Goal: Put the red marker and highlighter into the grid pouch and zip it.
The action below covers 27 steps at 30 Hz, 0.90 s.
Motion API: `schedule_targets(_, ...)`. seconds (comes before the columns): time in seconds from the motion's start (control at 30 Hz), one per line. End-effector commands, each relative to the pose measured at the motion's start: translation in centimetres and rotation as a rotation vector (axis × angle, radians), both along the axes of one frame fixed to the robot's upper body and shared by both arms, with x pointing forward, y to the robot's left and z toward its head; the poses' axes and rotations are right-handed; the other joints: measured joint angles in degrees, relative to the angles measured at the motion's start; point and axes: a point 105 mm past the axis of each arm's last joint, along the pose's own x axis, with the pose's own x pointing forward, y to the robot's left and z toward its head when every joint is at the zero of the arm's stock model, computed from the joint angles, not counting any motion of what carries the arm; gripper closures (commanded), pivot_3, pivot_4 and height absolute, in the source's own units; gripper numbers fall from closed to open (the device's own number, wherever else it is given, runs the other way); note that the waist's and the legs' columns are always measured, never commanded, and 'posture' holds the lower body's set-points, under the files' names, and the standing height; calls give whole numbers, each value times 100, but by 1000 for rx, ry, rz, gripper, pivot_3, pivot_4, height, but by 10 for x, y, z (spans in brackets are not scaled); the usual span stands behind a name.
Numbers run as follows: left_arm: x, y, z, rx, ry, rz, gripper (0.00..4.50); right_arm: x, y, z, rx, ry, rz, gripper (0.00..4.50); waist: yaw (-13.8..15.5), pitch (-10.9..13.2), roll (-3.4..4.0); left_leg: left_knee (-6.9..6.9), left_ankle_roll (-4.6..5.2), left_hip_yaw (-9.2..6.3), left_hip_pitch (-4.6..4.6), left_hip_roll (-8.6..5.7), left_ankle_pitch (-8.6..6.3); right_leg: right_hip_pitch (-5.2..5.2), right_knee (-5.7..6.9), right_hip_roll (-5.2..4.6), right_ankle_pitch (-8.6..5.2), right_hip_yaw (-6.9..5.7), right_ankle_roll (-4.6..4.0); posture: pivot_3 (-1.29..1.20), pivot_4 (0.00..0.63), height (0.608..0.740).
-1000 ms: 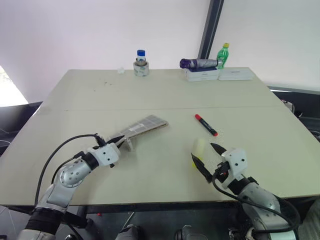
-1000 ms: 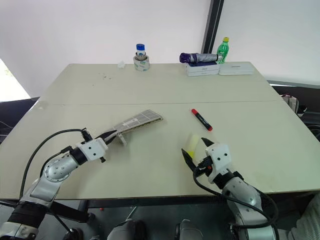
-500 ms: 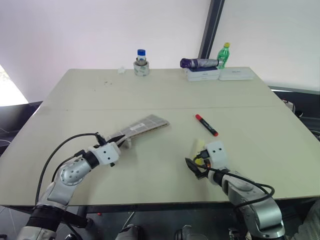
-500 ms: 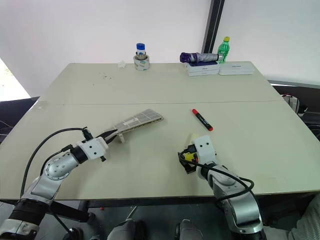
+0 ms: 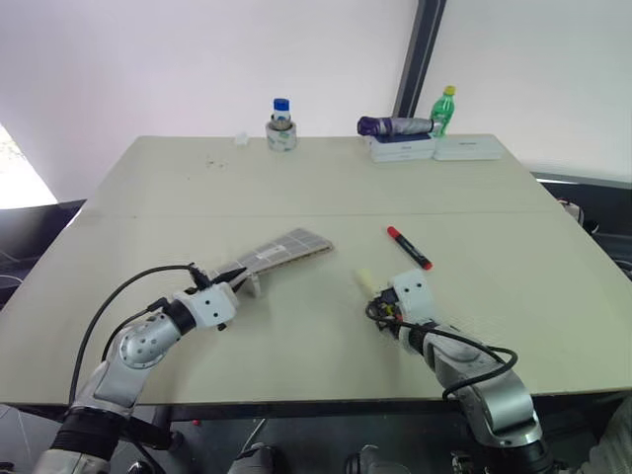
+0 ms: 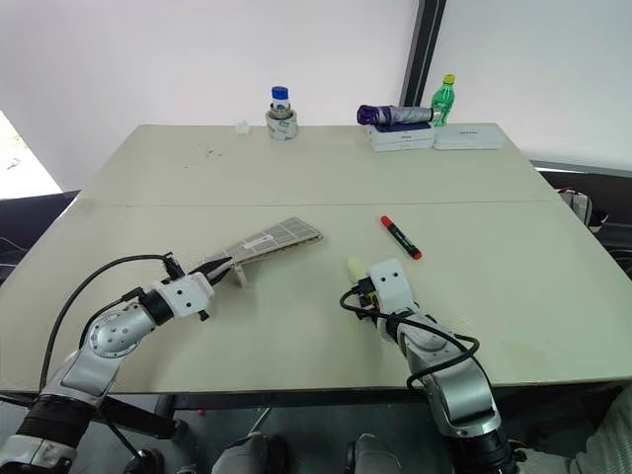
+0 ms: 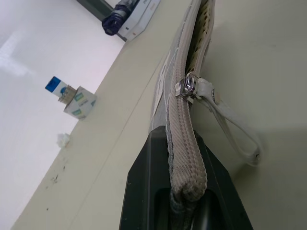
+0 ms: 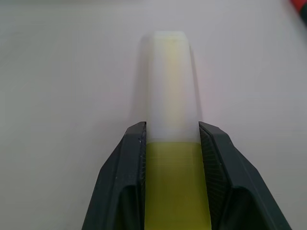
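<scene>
**Right jaws clamp the highlighter while the left holds the pouch**

The counter [image 5: 326,188] spans most of the head view, with bottles and boxes along its far edge in the upper part of the frame. Left of centre lies the grid pouch [image 5: 286,246], its near end lifted off the counter and pinched by my left gripper [image 7: 184,191]; those jaws are clenched on the fabric edge, and in the wrist view the zipper pull sits a little way along the teeth with the mouth gaping beyond it. My reading is that the pouch is open and ready to receive.

The change is on the right. A second ago my right gripper [image 8: 170,158] hovered spread wide just short of the highlighter [image 8: 170,96]; it has since dipped forward and closed, so the jaws are now grasping the yellow body on both sides, the pale cap projecting ahead of them. The highlighter sits lower centre-right in the head view and seems not yet lifted.

The red marker [image 5: 407,247] lies untouched, right of centre, near the highlighter but apart from it.

I judge the first pick secured; carrying it to the pouch mouth comes next.
</scene>
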Motion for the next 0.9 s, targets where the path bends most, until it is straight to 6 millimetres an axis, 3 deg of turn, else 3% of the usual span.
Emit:
schedule_targets(0.03,-1,-1,14,-13,-50,-7,4500,8,3,21,-2,-97,95,3554,-7,0,0,0,0,0,0,0,0,-1,0,0,0,0,0,0,150,740)
schedule_targets(0.2,1,-2,13,-25,-30,-19,4500,-2,24,41,19,-98,405,3554,-28,1,1,-9,0,0,-1,3,1,-4,0,6,0,0,1,0,150,740)
schedule_targets(0.37,3,-7,16,-28,-38,-36,4500,4,43,58,25,-143,484,3554,-28,1,1,-9,0,1,0,4,1,-5,0,6,0,-1,2,0,150,740)
schedule_targets(0.6,5,-17,25,-8,-62,-70,4500,20,64,55,34,-136,502,3554,-13,1,1,-5,1,3,-3,3,1,-5,-1,5,0,-2,2,0,150,740)
schedule_targets(0.9,-6,-31,19,98,-65,-165,4500,19,78,58,-45,-174,594,3554,-29,1,1,-6,0,5,-3,3,1,-6,0,5,0,-2,2,0,150,740)
